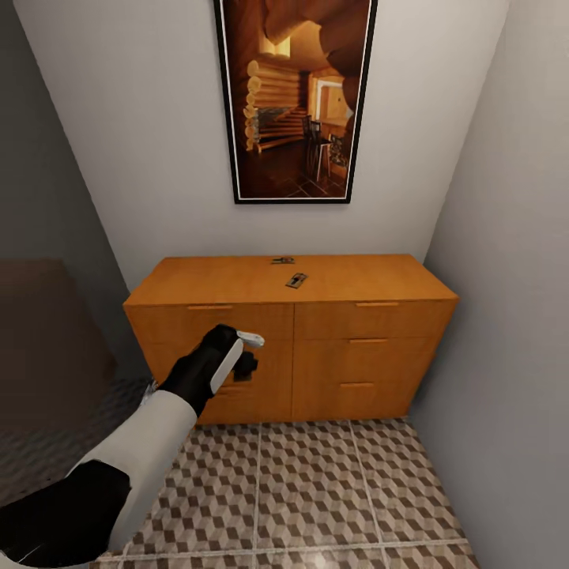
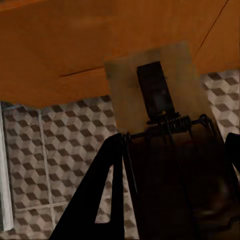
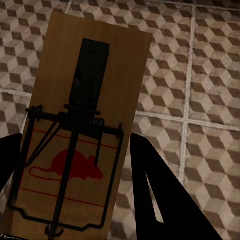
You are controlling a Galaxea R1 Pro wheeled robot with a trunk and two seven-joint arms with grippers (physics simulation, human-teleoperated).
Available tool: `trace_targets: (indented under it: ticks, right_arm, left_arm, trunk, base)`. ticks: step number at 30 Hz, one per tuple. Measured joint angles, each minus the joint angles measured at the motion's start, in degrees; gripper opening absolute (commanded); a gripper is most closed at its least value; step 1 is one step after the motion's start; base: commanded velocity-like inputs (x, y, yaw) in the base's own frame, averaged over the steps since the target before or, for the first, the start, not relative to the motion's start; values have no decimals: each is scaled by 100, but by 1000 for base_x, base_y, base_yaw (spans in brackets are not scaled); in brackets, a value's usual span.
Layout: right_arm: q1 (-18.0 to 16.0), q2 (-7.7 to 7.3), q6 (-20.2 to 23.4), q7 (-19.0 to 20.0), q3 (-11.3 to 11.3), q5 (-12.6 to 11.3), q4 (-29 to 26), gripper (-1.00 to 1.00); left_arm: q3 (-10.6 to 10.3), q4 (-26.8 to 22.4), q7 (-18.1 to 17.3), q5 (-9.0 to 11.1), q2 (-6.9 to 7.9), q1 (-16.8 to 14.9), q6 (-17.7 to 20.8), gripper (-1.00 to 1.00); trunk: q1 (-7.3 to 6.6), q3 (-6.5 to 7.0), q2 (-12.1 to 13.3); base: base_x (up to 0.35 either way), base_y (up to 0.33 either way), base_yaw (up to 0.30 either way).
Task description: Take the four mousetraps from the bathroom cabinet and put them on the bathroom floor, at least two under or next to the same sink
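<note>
Left gripper (image 2: pixel 170 150) fingers clamp one mousetrap (image 2: pixel 155 90) before cabinet (image 1: pixel 292 332); right gripper (image 3: pixel 75 200) fingers clamp second mousetrap (image 3: pixel 85 130) above bathroom floor (image 1: pixel 316 490). Two remaining mousetraps (image 1: pixel 296 280) on cabinet top. None placed yet.

Soft, even light fills the head view, with no hard shadows; the cabinet (image 1: pixel 291 332) top is the brightest warm surface, and the grey side walls darken toward the picture's left edge. The walls splay outward from wide-angle distortion. A small pale glare sits on the bathroom floor (image 1: pixel 316 490) at the bottom edge. The left wrist view is dim and blurred: its mousetrap (image 2: pixel 160 95) is washed-out, its near end lost in shadow. In the right wrist view the other mousetrap (image 3: pixel 80 135) is sharp and evenly lit.
</note>
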Motion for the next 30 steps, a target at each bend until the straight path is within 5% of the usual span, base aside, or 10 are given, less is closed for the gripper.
trace_targets:
  ticks: [4, 8, 13, 16, 21, 24, 30]
  right_arm:
    - [0, -2, -1, 0, 0, 0, -5, -100]
    - [0, -7, -2, 0, 0, 0, -6, -100]
    - [0, -16, -14, 0, 0, 0, -6, -100]
    - [0, -17, -14, -2, 0, 1, -6, -100]
    - [0, -15, -6, -10, -2, 2, -6, -100]
    - [0, -17, 3, -40, -16, 3, -12, -100]
    - [0, -41, -1, -158, -54, -11, -38, -100]
  left_arm:
    - [1, 88, -14, -11, 0, 669, -367, -100]
    - [-1, 296, -25, -8, 14, 1323, -1235, -100]
    - [-1, 584, -184, -20, 30, 1856, -1657, -100]
    - [4, 866, -311, -26, 50, 2161, -2273, -100]
    - [21, 1917, -382, -45, 60, 2473, -3801, -100]
    - [25, 3035, -463, -43, 64, 2534, -4988, -100]
    - [23, 4355, -1105, -57, 171, 2645, -6612, -100]
  trunk:
    - [0, 0, 0]
    - [0, 0, 0]
    - [0, 1, 0]
    - [0, 1, 0]
    - [0, 0, 0]
    - [0, 0, 0]
    - [0, 0, 0]
  base:
    - [0, 0, 0]
    - [0, 0, 0]
    - [0, 0, 0]
    - [0, 0, 0]
    - [0, 0, 0]
    - [0, 0, 0]
    - [0, 0, 0]
